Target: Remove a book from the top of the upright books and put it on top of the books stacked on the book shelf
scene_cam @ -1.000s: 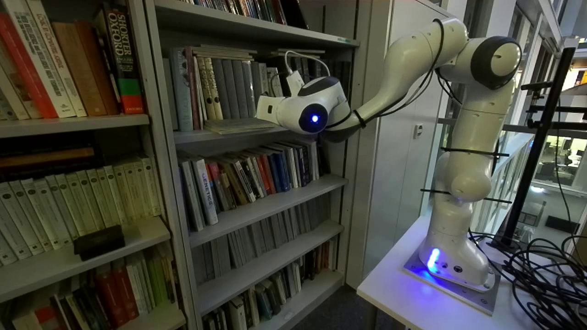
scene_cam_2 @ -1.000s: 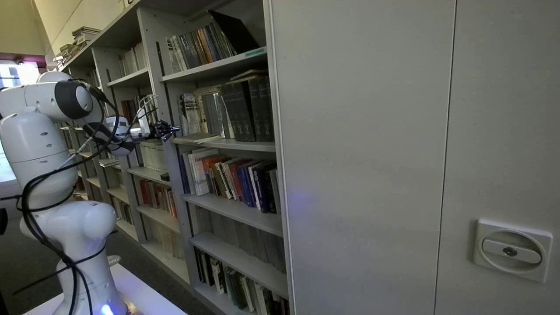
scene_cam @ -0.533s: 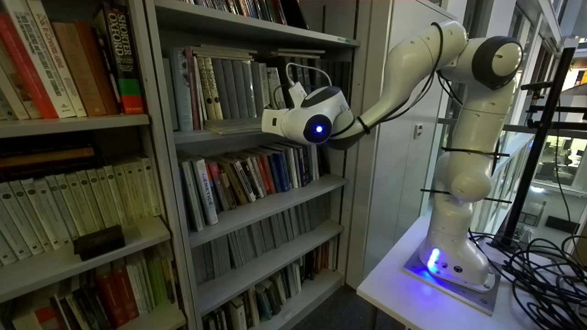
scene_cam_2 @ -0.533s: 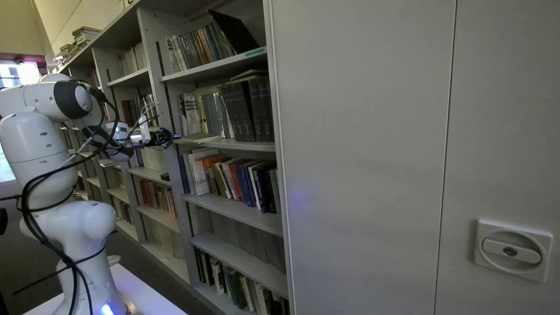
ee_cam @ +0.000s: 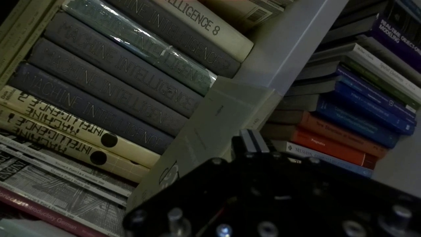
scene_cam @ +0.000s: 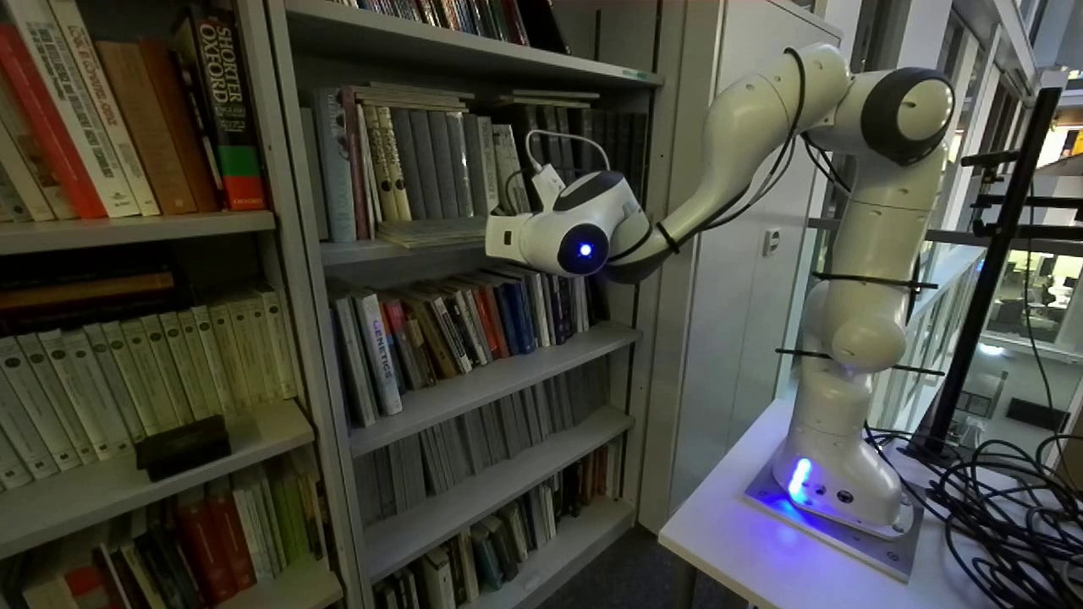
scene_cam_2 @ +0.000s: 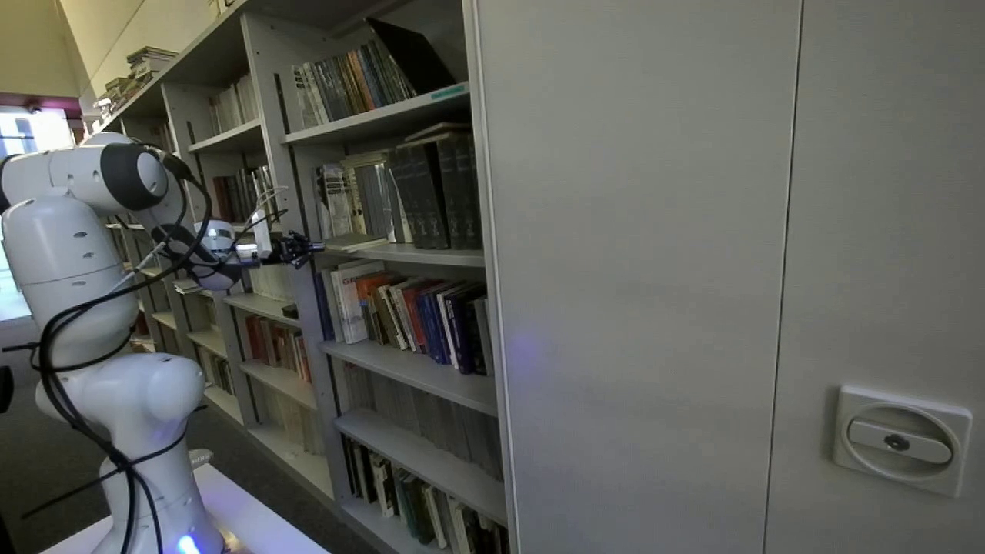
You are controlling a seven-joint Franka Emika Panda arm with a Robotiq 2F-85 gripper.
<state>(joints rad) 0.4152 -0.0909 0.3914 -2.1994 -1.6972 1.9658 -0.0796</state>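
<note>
On an upper board of the grey book shelf [scene_cam: 508,379] stands a row of upright books [scene_cam: 431,165], grey and cream "Machine Intelligence" volumes in the wrist view. Several thin books [scene_cam: 415,96] lie flat across their tops. In front of the row, a low pile of pale, thin stacked books [ee_cam: 200,128] lies flat at the board's edge. My gripper [ee_cam: 254,141] is shut with nothing between its fingertips, which appear over the pile's front edge; contact cannot be told. In an exterior view the gripper [scene_cam_2: 319,247] points at that board; elsewhere the hand [scene_cam: 550,228] hides its fingers.
A board [scene_cam: 474,51] spans above the upright books. Below my hand, coloured books [scene_cam: 499,313] fill another board. Dark volumes [scene_cam_2: 431,192] stand beside the upright row. A cabinet door [scene_cam_2: 631,231] adjoins the shelf. The arm's base is on a white table [scene_cam: 719,516].
My hand has come down to about the level of the board with the flat pile, and shifted slightly toward the shelf. The gripper has stayed shut. No book has visibly moved.
</note>
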